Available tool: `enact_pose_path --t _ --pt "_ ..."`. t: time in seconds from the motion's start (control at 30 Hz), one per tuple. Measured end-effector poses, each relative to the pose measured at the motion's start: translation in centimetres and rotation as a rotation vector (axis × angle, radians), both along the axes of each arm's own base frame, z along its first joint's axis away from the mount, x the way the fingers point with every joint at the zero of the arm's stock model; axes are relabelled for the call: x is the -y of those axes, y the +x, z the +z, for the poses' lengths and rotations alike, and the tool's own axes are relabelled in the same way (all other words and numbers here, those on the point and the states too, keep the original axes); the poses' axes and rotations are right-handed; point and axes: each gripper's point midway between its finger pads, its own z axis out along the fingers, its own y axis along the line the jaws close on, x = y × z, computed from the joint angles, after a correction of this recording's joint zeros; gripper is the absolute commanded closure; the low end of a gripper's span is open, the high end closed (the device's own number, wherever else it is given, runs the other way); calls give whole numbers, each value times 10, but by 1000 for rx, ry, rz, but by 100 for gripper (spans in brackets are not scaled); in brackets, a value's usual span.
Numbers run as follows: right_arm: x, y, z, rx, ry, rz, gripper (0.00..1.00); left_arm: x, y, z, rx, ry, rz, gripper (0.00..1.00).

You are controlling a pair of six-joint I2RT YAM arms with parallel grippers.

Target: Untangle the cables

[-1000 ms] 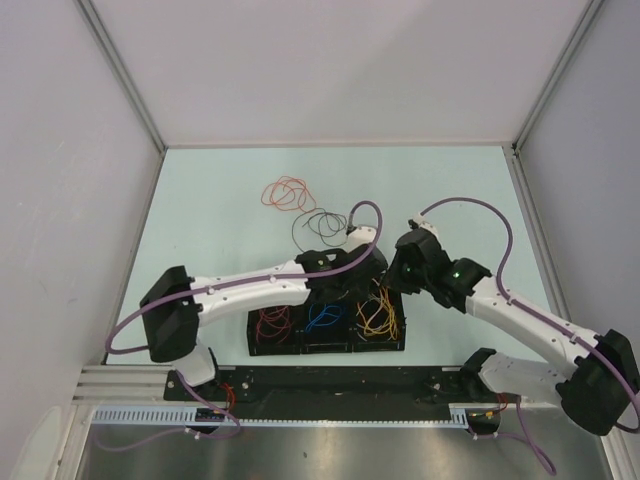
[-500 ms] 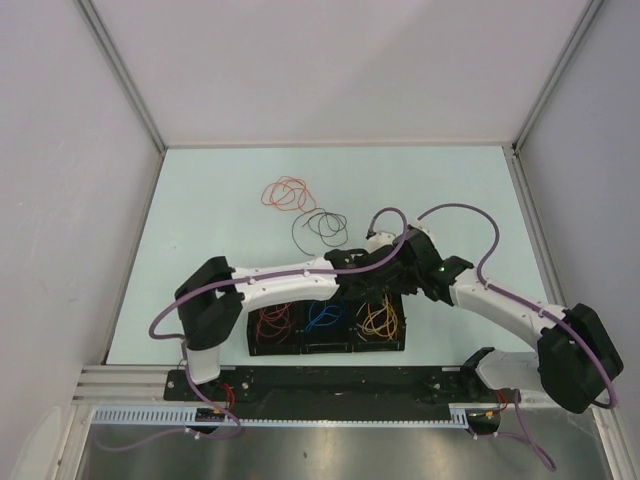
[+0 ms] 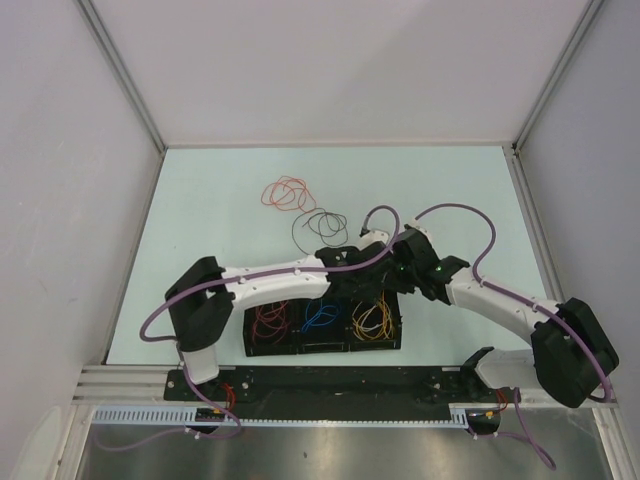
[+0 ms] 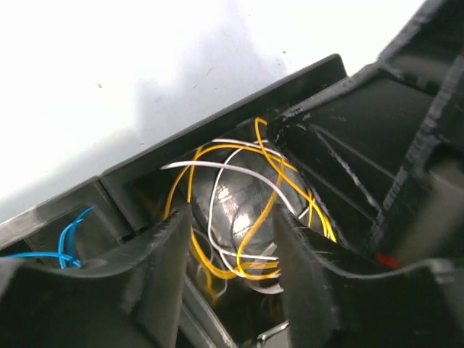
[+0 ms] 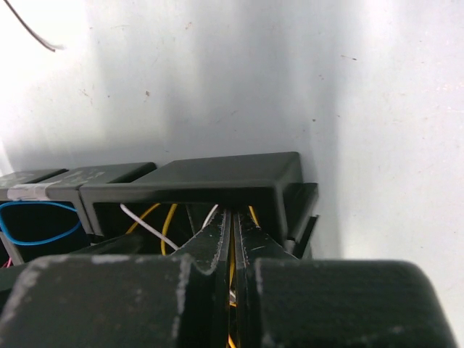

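A black three-compartment tray [image 3: 322,345] holds red cables [image 3: 270,320], blue cables [image 3: 322,318] and yellow cables [image 3: 372,320]. My left gripper [image 4: 228,254] hangs open over the right compartment, with yellow cables [image 4: 210,150] and a white cable [image 4: 217,168] lying loose below its fingers [image 4: 156,275]. My right gripper [image 5: 232,214] dips into the same compartment from the far side, shut with a yellow strand [image 5: 232,270] showing in the slit of its jaws. In the top view the left gripper [image 3: 366,287] and the right gripper [image 3: 387,283] nearly touch. Two loose cables lie farther back, one red [image 3: 287,193] and one dark [image 3: 320,225].
The tray rim [image 5: 217,170] stands just ahead of the right fingers, and a blue cable [image 5: 36,225] fills the compartment to its left. The right arm's black body [image 4: 406,145] crowds the left wrist view. White walls enclose the pale table [image 3: 220,200].
The left gripper has opened over the right compartment. Both arms came together above the tray, and the left arm has since shifted slightly left.
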Motion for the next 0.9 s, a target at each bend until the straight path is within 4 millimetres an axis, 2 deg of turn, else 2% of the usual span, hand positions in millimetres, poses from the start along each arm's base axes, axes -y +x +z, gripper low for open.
enact_pose_path --t 0.17,0.43,0.53,0.57,0.73,0.9 --pt "2 1 -1 3 -7 -18 100 -1 -1 26 12 -55 -5 35" --pt "3 -1 2 10 -16 -53 100 -8 -1 73 63 -164 -8 33" --pt "0 -4 3 19 -29 -44 77 -20 -4 78 75 -176 -10 32" --pt "-2 -5 4 21 -30 -39 63 -25 -5 78 77 -173 -12 32" --pt "-10 2 23 64 -37 -25 47 -50 -12 75 87 -176 -8 32" --pt "-9 13 44 111 -61 -27 37 -77 -15 77 108 -195 12 30"
